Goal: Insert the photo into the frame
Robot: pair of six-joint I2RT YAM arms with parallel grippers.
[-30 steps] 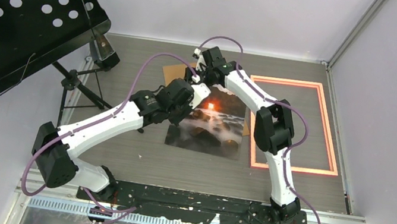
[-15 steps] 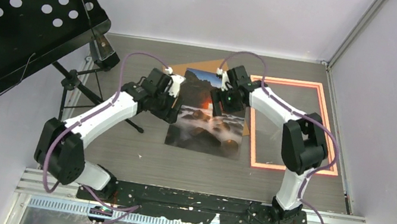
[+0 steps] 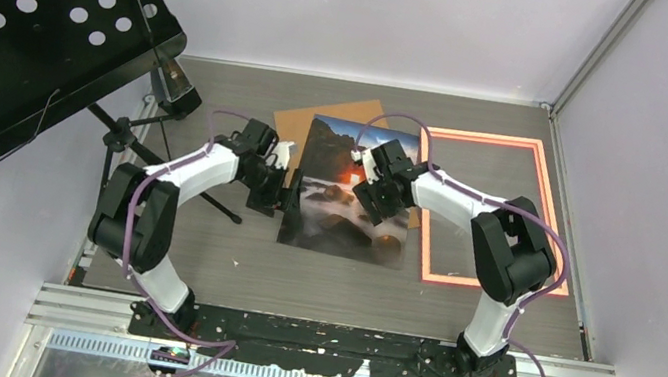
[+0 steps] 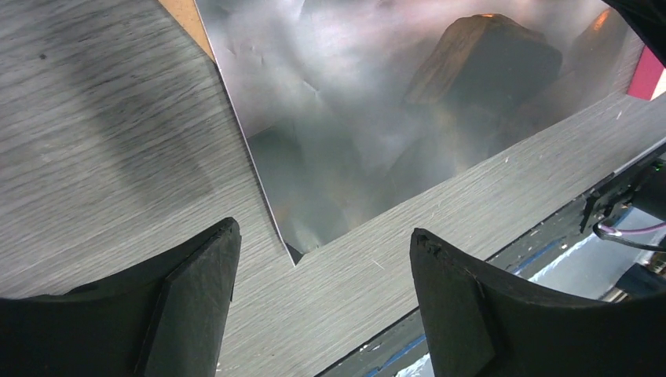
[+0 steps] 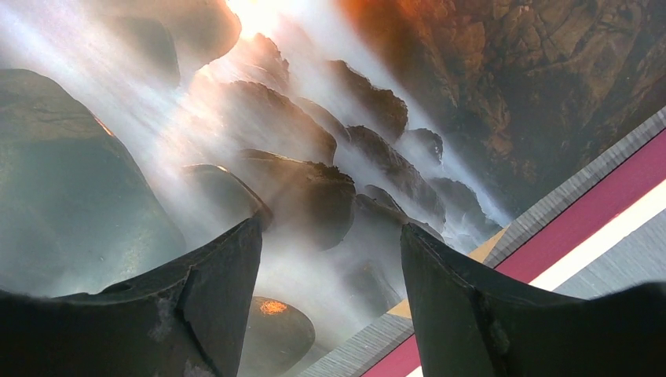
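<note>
Grey table point(image 3: 295, 284), photo point(image 3: 333, 231) flat beside frame point(image 3: 485, 138), not in yet. Left gripper point(image 4: 322, 232), right gripper point(image 5: 330, 228) wide open, empty; next: grab photo edge.

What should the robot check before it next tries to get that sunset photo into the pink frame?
1. Left gripper open, nothing between its fingers: ok.
2. Right gripper open, holding nothing: ok.
3. Photo lying flat, picture side up: ok.
4. Frame empty: ok.
5. Photo inside frame: not ok; it lies beside the frame, partly over the brown board.
6. Frame turned the right way up: cannot tell.
</note>
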